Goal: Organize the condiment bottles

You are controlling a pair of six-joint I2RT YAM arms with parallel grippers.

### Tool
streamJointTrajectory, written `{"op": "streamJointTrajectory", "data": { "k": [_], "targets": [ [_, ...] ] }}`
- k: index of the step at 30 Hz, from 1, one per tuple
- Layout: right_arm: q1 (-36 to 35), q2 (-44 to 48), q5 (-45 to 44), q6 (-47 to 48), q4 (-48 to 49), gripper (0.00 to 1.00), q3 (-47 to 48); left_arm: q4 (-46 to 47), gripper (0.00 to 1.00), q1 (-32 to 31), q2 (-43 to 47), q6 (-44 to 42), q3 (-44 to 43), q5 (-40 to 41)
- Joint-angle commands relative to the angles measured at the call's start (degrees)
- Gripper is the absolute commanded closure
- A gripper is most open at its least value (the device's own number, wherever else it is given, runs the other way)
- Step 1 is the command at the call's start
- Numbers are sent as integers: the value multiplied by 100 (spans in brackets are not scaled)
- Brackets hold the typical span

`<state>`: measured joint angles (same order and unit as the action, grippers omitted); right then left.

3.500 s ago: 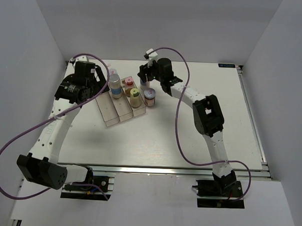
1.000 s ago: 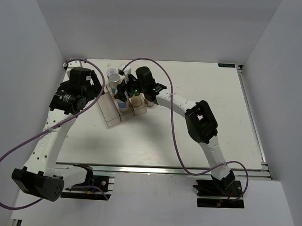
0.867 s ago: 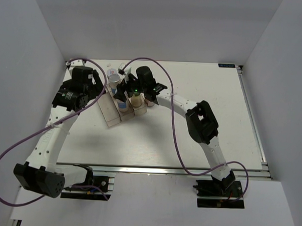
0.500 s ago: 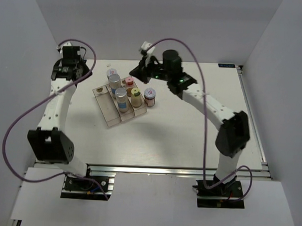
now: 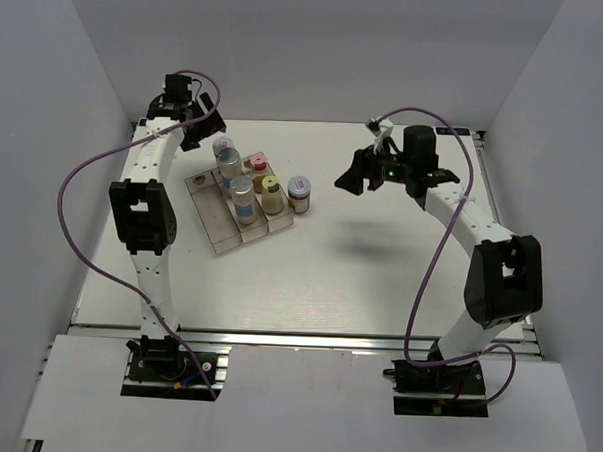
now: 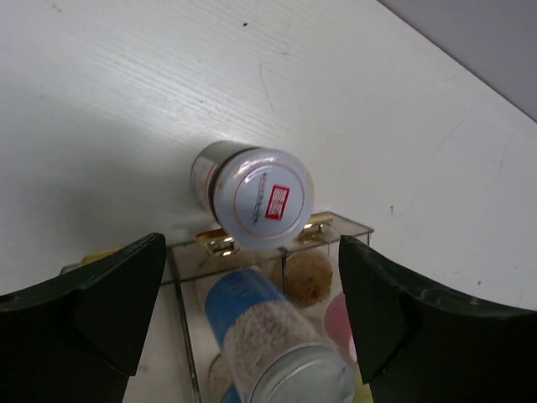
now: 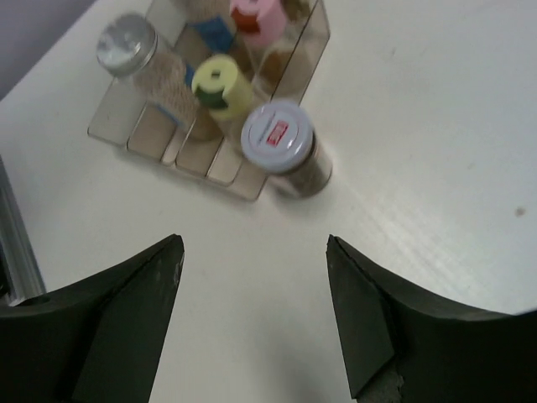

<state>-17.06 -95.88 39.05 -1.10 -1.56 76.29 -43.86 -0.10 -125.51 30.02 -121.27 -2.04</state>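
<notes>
Seen from above, a white table (image 5: 379, 279) carries a clear three-compartment tray (image 5: 209, 225) set at an angle near its far left. Four small condiment bottles stand upright inside the tray: a silver-lidded bottle (image 5: 229, 160), a blue-labelled bottle (image 5: 243, 191) that also has a silver lid, a pink-lidded bottle (image 5: 256, 165) and a pale yellow-lidded bottle (image 5: 270, 188). Which compartment each one occupies is hard to tell, though the near part of the lane closest to the left arm looks bare. Two more stand outside the tray. The far white-lidded jar (image 6: 262, 195) sits on the table just beyond the tray's far end. The right white-lidded jar (image 7: 278, 139) sits just beside the tray's right wall; whether it touches the wall is unclear. The left tool (image 6: 252, 248) hangs above the far jar, its fingers spread wide and gripping nothing. The right tool (image 7: 253, 243) hovers to the right of the tray, well apart from it, and looks back at the jar there; it too is wide open and empty. The job looks roughly two thirds done: four bottles are housed, and the two white-lidded jars appear to be what remains to go into the tray.
</notes>
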Motion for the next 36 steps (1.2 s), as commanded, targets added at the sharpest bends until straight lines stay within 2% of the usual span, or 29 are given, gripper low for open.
{"op": "streamJointTrajectory", "data": {
  "k": [1, 5, 13, 23, 36],
  "targets": [
    [-52, 622, 288, 49, -81, 26, -306, -9, 7, 1, -218, -31, -748, -392],
    [-52, 790, 288, -39, -20, 25, -667, 202, 4, 1, -509, -75, -793, -745],
    [27, 816, 332, -294, 234, 26, -914, 35, 3, -60, -808, -487, -986, -684],
    [54, 869, 305, -540, 473, 25, -1125, -176, 3, -333, -1019, -743, -1012, -200],
    [115, 904, 323, -672, 587, 25, -1152, -501, 13, -500, -1291, -708, -1206, 810]
  ]
}}
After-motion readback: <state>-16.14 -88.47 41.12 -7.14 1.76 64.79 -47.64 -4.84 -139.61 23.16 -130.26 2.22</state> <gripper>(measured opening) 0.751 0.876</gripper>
